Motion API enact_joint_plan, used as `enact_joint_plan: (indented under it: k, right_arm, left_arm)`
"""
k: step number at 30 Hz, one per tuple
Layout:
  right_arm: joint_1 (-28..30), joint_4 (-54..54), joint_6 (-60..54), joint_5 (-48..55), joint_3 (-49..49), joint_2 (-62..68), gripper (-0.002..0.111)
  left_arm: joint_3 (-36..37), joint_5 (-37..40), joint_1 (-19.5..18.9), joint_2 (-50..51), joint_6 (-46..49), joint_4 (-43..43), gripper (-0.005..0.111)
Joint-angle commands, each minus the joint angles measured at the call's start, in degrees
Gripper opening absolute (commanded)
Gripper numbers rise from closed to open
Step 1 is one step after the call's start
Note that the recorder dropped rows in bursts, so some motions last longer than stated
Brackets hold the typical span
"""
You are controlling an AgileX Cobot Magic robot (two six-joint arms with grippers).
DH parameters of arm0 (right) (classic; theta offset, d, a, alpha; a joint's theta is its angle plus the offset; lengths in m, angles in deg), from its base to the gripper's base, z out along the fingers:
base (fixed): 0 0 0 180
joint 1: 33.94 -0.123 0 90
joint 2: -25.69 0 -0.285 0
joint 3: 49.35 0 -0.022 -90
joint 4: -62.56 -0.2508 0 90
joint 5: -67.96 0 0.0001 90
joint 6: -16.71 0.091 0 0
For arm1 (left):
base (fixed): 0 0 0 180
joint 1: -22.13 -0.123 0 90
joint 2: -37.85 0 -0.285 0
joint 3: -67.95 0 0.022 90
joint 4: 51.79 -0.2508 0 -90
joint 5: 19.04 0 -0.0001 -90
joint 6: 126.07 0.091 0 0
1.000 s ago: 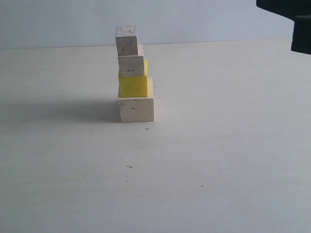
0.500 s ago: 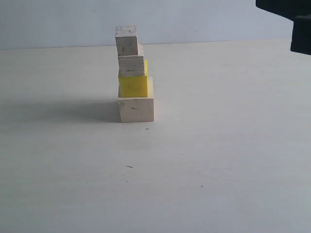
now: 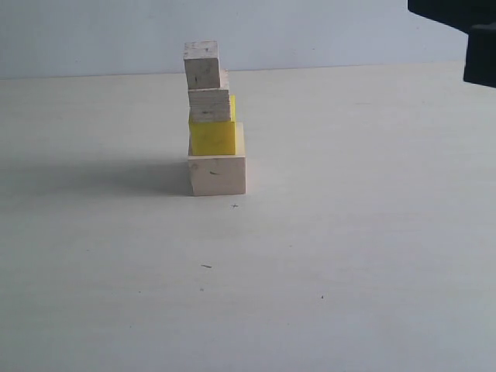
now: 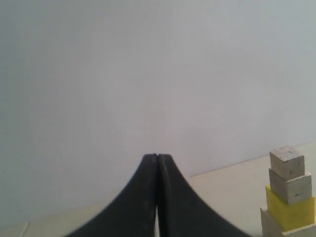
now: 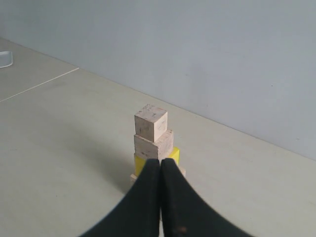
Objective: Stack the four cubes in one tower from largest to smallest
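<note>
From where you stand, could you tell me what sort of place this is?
Probably a bare lab bench: a plain pale tabletop, a blank wall behind, and a four-cube tower standing on it.

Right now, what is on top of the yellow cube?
On the yellow cube sits the grainy pale wooden cube, with the small wooden cube on that one. They cover most of the yellow top face; only a narrow strip shows.

tower (image 3: 211, 118) stands upright: large pale cube (image 3: 217, 175) lowest, yellow cube (image 3: 211, 138), grainy cube (image 3: 209, 105), small cube (image 3: 201, 65) topmost.
</note>
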Motion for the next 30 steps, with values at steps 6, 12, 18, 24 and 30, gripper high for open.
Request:
enact_joint_plan:
  k: [6,12,18,24,30]
  right_arm:
    - [-0.2,0.1,0.0,-0.6,-0.4,-0.2,0.000]
    - [-0.2,0.1,0.0,-0.6,-0.4,-0.2,0.000]
    - [-0.2,0.1,0.0,-0.6,-0.4,-0.2,0.000]
    - [-0.2,0.1,0.0,-0.6,-0.4,-0.2,0.000]
    - [-0.2,0.1,0.0,-0.6,-0.4,-0.2,0.000]
  left_arm:
    - [20.8,-8.5,-2.2,-4.2,-26.2,-15.4,0.000]
    - [34.0,-10.4,-1.5,-9.2,-30.6,-18.3,0.000]
    - [41.2,-13.2,-0.9,-12.7,-30.6,-21.4,0.000]
    - [41.3,-13.3,-0.8,-13.9,-30.8,-25.9,0.000]
    - [41.3,-13.4,-0.8,-13.9,-31.1,-25.9,0.000]
